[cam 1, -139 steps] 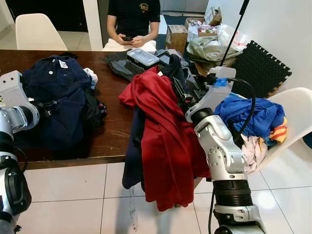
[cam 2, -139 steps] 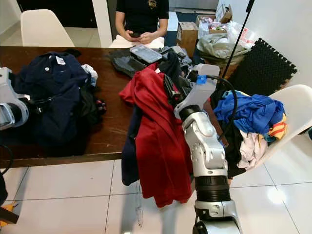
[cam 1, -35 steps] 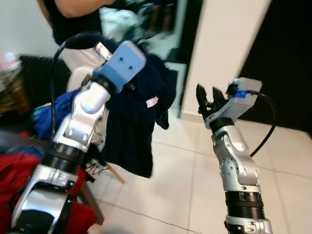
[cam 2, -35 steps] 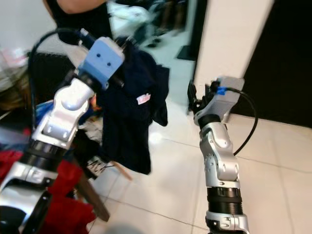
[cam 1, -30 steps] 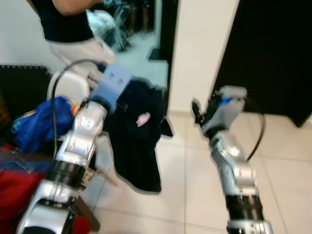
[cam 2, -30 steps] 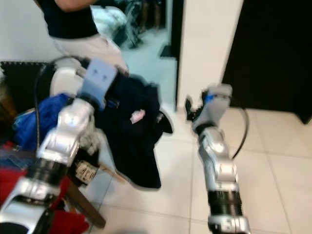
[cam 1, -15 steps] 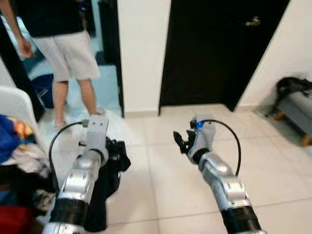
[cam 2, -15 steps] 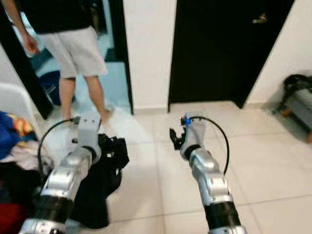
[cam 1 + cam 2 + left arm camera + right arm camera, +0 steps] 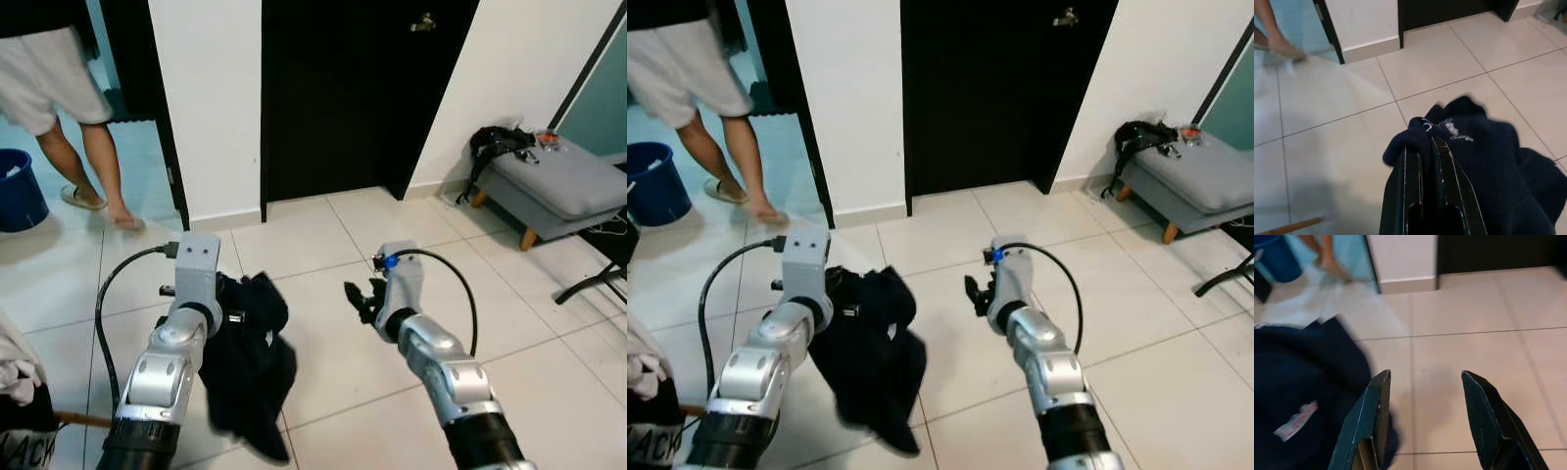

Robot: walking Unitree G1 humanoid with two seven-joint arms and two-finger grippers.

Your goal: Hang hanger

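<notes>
Table gone from view; left gripper (image 9: pixel 1422 147) pinches a dark garment (image 9: pixel 245 362) hanging downward, right gripper (image 9: pixel 1425 406) spread empty.

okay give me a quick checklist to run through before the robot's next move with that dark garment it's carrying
1. Left gripper shut on the garment: ok, fingers pinch the fabric near the collar.
2. Garment off the floor: ok, it hangs beside the left arm.
3. Hanger inside the garment: cannot tell, no hook or bar shows.
4. Right gripper free to help: ok, fingers open and holding nothing.
5. Rail or hook to hang on: not ok, just a black door and white wall ahead.
6. Path clear of the person: cannot tell, legs stand off to the left.
</notes>
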